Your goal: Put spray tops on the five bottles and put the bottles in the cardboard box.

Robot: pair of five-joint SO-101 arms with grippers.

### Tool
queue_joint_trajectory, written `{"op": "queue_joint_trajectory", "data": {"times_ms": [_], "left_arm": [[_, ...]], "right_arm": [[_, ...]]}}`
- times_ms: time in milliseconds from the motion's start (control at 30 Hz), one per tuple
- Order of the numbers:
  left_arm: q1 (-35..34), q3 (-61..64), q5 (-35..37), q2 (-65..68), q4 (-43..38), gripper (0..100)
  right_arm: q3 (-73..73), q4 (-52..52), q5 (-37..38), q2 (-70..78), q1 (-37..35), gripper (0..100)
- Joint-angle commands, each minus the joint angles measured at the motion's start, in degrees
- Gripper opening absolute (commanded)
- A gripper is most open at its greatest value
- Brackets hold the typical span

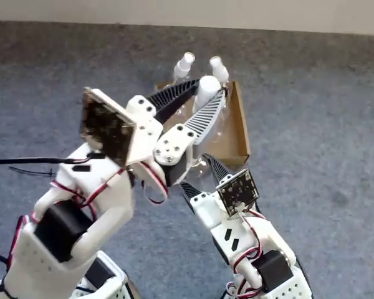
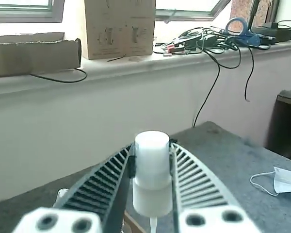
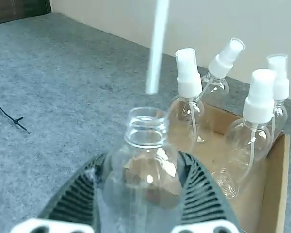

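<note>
We hold the open bottle (image 3: 145, 141) clamped upright in our right gripper (image 3: 142, 162) just beside the cardboard box (image 3: 276, 165), where four capped bottles (image 3: 189, 82) stand, so our left gripper (image 2: 152, 145), closed on the spray top (image 2: 152, 174) above the box's near side, can thread its dip tube (image 3: 156, 43) in.

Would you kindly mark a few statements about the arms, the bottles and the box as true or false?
1. The left gripper holds a white spray top. True.
2. The bottle in the right gripper already has a top. False: its neck is open.
3. Four topped bottles sit in the cardboard box. True.
4. The spray top's tube is inside the held bottle. False: its end hangs above the neck.
</note>
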Motion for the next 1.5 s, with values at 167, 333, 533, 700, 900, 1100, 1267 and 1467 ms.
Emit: {"op": "queue_joint_trajectory", "data": {"times_ms": [167, 333, 533, 700, 900, 1100, 1267, 1467], "left_arm": [[0.8, -0.7, 0.2, -0.6, 1.8, 1], [0.8, 2.9, 0.2, -0.5, -1.7, 1], [0.8, 8.1, 0.3, -0.8, -3.9, 1], [1.2, 9.4, 0.4, -1.0, -3.7, 1], [0.8, 11.6, 0.4, -1.1, -3.5, 1], [-0.3, 14.8, 0.2, -3.9, 0.8, 1], [-3.8, 19.5, 0.2, -12.2, 4.0, 1], [-5.9, 28.4, 0.1, -15.3, 3.8, 3]], "right_arm": [[-0.4, -1.5, -0.6, -0.6, -0.2, 0.4], [-0.4, -1.5, -0.6, -0.6, -0.2, 0.4], [-0.4, -1.5, -0.4, -0.6, -0.2, 0.4], [-0.4, -1.5, -0.4, -0.6, -0.2, 0.4], [-0.4, -1.5, -0.6, -0.7, -0.2, 0.4], [-0.8, -1.5, -0.3, -0.7, -0.2, 0.4], [-0.9, -1.5, -0.3, -0.7, -0.2, 0.4], [-3.6, -5.3, -0.4, 0.0, -0.2, 0.4]]}}
